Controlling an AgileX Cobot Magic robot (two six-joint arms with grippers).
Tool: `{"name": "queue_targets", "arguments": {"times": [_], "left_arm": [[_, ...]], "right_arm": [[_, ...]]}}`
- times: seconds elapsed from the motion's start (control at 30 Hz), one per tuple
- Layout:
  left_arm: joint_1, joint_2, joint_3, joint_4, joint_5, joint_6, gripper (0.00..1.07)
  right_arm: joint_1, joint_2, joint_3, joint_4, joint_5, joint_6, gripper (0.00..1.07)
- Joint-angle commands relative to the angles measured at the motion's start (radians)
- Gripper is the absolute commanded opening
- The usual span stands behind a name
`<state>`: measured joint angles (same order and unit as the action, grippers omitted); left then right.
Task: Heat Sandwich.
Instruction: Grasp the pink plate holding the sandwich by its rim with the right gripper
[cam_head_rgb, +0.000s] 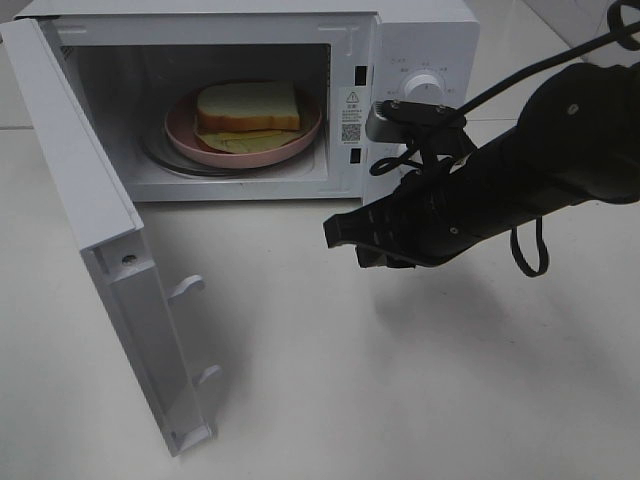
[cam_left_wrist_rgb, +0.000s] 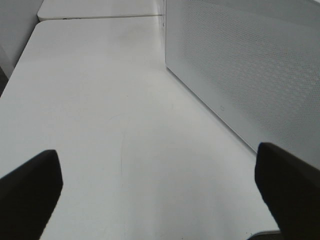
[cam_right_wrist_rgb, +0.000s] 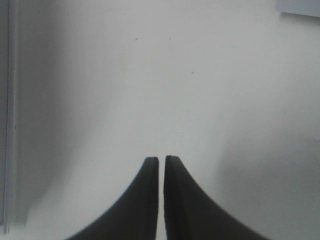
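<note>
two grippers are fitted; only the right gripper (cam_head_rgb: 335, 232) shows in the high view.

1. task item. the sandwich (cam_head_rgb: 248, 105) lies inside the microwave (cam_head_rgb: 420, 40), on a round pink plate (cam_head_rgb: 305, 138) set in the middle of the cavity floor. a thick white bread slice with a tan crust is on top, toward the back of the plate. a flat yellow layer projects from under it toward the cavity opening. no gripper touches the sandwich or the plate.

2. microwave. the door (cam_head_rgb: 85, 200) is swung fully open to the left of the high view. two white latch hooks (cam_head_rgb: 187, 288) stand out from its free edge. the control panel, with a round knob (cam_head_rgb: 424, 87), is to the right of the cavity.

3. right gripper. it hangs above the white table (cam_head_rgb: 300, 400), in front of the control panel and well apart from the plate. its tips point toward the open door. in the right wrist view the two dark fingers (cam_right_wrist_rgb: 150, 200) are pressed together with only a thin slit between them, and nothing is pinched.

4. left gripper (cam_left_wrist_rgb: 157, 152). in the left wrist view its fingers are spread wide, one at each side of the picture, with bare table between them. nothing is held. a white dotted panel (cam_left_wrist_rgb: 250, 65) stands upright just beside it. whether this panel is the door cannot be told.
</note>
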<state>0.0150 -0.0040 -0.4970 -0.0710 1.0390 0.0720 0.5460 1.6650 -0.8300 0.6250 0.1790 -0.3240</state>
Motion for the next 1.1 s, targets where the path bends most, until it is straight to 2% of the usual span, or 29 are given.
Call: {"name": "queue_targets", "arguments": {"times": [0.03, 0.13, 0.2, 0.23, 0.43, 0.67, 0.8, 0.87, 0.97, 1.1], "left_arm": [[-0.005, -0.021, 0.002, -0.003, -0.01, -0.003, 1.01], [-0.005, -0.021, 0.002, -0.003, -0.01, -0.003, 1.01], [-0.005, -0.021, 0.002, -0.003, -0.01, -0.003, 1.01], [-0.005, -0.021, 0.002, -0.003, -0.01, -0.003, 1.01], [-0.005, -0.021, 0.002, -0.003, -0.01, -0.003, 1.01], [-0.005, -0.021, 0.002, -0.003, -0.01, -0.003, 1.01], [-0.005, -0.021, 0.002, -0.003, -0.01, -0.003, 1.01], [-0.005, -0.021, 0.002, -0.003, -0.01, -0.003, 1.01], [-0.005, -0.021, 0.002, -0.003, -0.01, -0.003, 1.01], [-0.005, -0.021, 0.002, -0.003, -0.01, -0.003, 1.01]], "right_arm": [[-0.001, -0.042, 0.002, -0.06, 0.098, -0.093, 0.08], [-0.001, -0.068, -0.019, -0.162, 0.209, -0.07, 0.1], [-0.001, -0.069, -0.029, -0.18, 0.24, -0.067, 0.1], [-0.001, -0.07, -0.058, -0.216, 0.322, -0.069, 0.11], [-0.001, -0.07, -0.145, -0.322, 0.53, -0.104, 0.13], [-0.001, -0.07, -0.216, -0.431, 0.658, -0.176, 0.14], [-0.001, -0.07, -0.261, -0.501, 0.741, -0.256, 0.15], [-0.001, -0.07, -0.287, -0.544, 0.782, -0.379, 0.16], [-0.001, -0.07, -0.295, -0.554, 0.795, -0.462, 0.16], [-0.001, -0.07, -0.301, -0.575, 0.796, -0.695, 0.18]]}}
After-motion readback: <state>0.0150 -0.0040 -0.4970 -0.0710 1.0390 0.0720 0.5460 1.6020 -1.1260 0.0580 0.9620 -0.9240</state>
